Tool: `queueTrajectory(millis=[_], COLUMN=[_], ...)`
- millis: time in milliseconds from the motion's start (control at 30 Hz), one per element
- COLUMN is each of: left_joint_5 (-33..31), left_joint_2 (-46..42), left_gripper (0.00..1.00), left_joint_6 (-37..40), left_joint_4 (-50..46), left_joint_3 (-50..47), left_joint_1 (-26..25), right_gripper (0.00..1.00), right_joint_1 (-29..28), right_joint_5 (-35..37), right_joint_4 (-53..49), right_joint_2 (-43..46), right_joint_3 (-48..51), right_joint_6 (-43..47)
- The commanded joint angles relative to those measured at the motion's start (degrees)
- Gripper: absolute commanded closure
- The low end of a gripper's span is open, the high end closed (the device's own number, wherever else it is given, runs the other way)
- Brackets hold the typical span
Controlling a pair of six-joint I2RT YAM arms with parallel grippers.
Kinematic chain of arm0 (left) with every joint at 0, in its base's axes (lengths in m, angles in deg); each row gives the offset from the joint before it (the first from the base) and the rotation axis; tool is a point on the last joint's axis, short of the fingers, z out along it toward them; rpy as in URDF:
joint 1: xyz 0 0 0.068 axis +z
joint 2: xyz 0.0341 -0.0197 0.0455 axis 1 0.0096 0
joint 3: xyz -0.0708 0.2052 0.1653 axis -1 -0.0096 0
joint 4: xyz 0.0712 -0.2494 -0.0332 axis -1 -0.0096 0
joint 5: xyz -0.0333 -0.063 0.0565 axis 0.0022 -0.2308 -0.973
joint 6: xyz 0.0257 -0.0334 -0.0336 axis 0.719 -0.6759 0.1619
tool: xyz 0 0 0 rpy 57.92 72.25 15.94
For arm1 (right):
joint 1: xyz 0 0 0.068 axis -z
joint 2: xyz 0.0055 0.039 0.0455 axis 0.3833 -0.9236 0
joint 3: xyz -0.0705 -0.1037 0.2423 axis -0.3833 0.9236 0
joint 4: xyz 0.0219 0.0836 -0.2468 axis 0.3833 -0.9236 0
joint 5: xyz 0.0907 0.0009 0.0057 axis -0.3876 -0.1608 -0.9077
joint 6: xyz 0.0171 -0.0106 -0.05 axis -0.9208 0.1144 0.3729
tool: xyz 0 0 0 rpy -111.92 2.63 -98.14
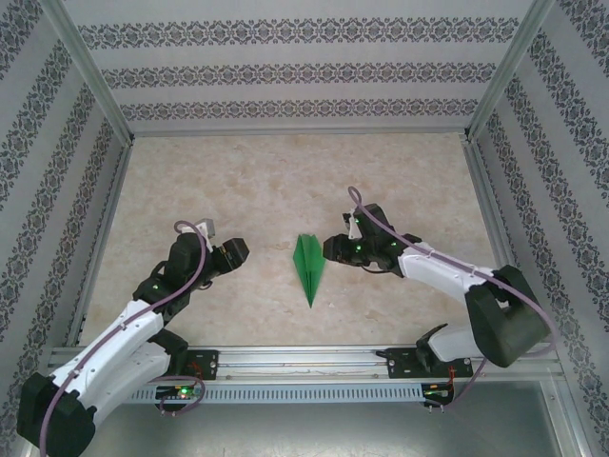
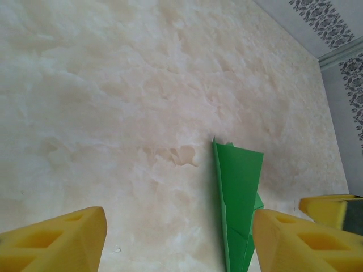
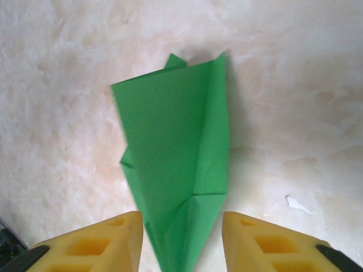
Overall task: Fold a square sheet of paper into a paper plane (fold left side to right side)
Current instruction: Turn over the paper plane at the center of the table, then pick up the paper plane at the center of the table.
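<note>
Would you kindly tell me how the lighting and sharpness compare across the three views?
Top view: soft, even light, the paper plane crisp with little shadow. Left wrist view: table washed out at upper left. Right wrist view: plane slightly soft, shadow beside its right edge.

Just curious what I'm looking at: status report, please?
Left gripper open, off the plane. Right gripper open, close beside it. Plane folded, lying on table. Nothing in the way.
</note>
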Motion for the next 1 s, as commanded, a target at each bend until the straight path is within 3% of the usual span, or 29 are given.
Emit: queueTrajectory(millis=[0, 233, 400, 967], left_joint_5=[-2.19, -2.22, -1.86, -1.95], left_joint_2=[-2.18, -3.51, -3.39, -6.09], left_gripper=[0.31, 0.3, 0.3, 0.3], left_joint_6=[2.66, 2.13, 2.12, 1.89], left_joint_4=[-3.37, -3.04, -2.94, -4.39], left_joint_3=[1.57, 0.31, 0.15, -1.5], left_joint_1=[1.11, 1.47, 1.63, 1.96], right_gripper=[0.56, 0.47, 0.46, 0.49], right_joint_1=[-3.78, -11.57, -15.08, -17.83], right_joint_5=[6.63, 13.15, 16.2, 16.33], right_joint_4=[-13.5, -17.43, -17.96, -18.4], right_joint_2=[0.66, -4.72, -9.56, -19.6], right_joint_3=[-4.08, -9.5, -12.47, -17.72], right_joint_6=[1.67, -0.69, -1.23, -0.88])
